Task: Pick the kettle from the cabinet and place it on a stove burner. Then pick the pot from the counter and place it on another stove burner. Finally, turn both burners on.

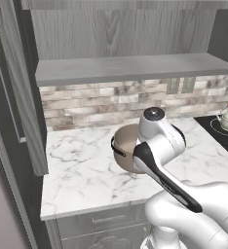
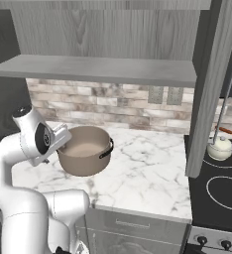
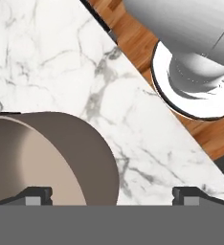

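Pot left of centre on counter; gripper spread wide astride its wall; kettle on burner, right edge.

Wide taupe-brown pot: upright, black loop handles, on white marble counter | small cream-white kettle: upright on glossy black cooktop burner ring

- The pot is showing a matt taupe-brown finish with black loop handles.
- The counter is looking like smooth, grey-veined white marble.
- The cooktop at 3 o'clock is gleaming as glossy black glass.
- The cabinet is showing grey wood grain.
- The backsplash is looking like rough brick.
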Controlling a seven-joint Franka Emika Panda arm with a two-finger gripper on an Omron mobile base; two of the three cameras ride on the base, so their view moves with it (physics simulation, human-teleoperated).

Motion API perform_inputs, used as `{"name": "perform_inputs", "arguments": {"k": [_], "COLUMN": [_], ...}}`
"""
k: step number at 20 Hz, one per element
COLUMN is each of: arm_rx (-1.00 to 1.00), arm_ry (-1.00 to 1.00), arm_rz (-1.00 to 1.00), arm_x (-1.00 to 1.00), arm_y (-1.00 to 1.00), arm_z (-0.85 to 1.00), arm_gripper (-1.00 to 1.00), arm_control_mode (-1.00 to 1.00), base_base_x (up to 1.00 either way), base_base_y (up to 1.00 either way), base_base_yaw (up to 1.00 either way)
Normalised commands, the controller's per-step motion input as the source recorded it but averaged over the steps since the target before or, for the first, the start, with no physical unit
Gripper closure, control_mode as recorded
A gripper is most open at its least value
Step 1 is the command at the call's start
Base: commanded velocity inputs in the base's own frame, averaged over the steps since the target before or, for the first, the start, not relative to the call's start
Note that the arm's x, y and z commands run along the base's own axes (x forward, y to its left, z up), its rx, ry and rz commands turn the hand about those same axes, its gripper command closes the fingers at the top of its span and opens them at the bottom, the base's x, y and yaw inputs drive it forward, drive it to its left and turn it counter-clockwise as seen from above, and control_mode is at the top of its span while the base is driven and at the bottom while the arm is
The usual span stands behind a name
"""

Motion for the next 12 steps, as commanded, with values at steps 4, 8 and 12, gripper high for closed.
{"name": "perform_inputs", "arguments": {"k": [4,8,12], "arm_rx": [0.0,0.0,0.0], "arm_ry": [0.0,0.0,0.0], "arm_rz": [0.0,0.0,0.0], "arm_x": [0.16,0.18,0.17], "arm_y": [0.0,0.0,0.0], "arm_z": [-0.16,-0.14,-0.13], "arm_gripper": [-1.0,-1.0,-1.0], "arm_control_mode": [-1.0,-1.0,-1.0], "base_base_x": [0.0,0.0,0.0], "base_base_y": [0.0,0.0,0.0], "base_base_yaw": [0.0,0.0,0.0]}}
